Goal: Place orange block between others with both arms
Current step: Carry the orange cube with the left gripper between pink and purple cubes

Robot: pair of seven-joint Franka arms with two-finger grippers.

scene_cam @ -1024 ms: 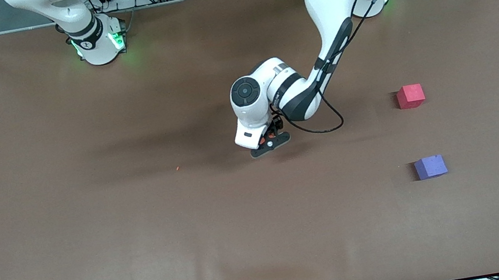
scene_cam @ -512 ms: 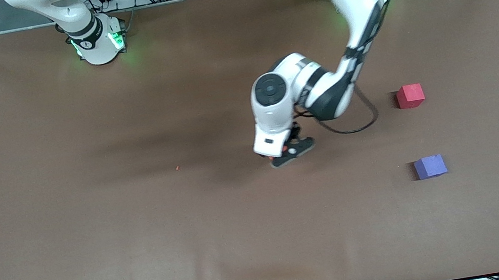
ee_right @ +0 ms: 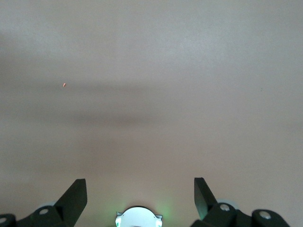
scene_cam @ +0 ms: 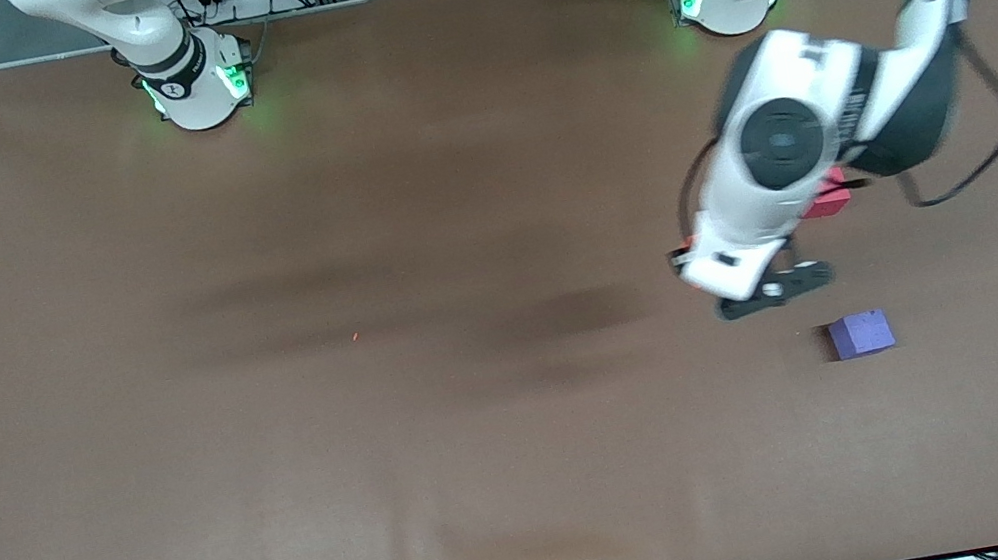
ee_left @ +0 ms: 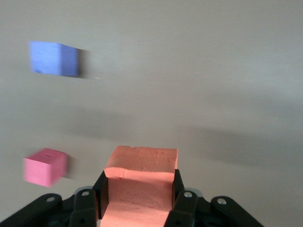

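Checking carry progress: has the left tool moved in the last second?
Yes. The left tool, shut on the orange block, has travelled from mid-table toward the left arm's end and is now over the table near the purple cube.

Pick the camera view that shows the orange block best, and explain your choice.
The left wrist view: the orange block fills the foreground, clamped in the left hand. In the front view the arm hides it. The right wrist view shows only bare table.
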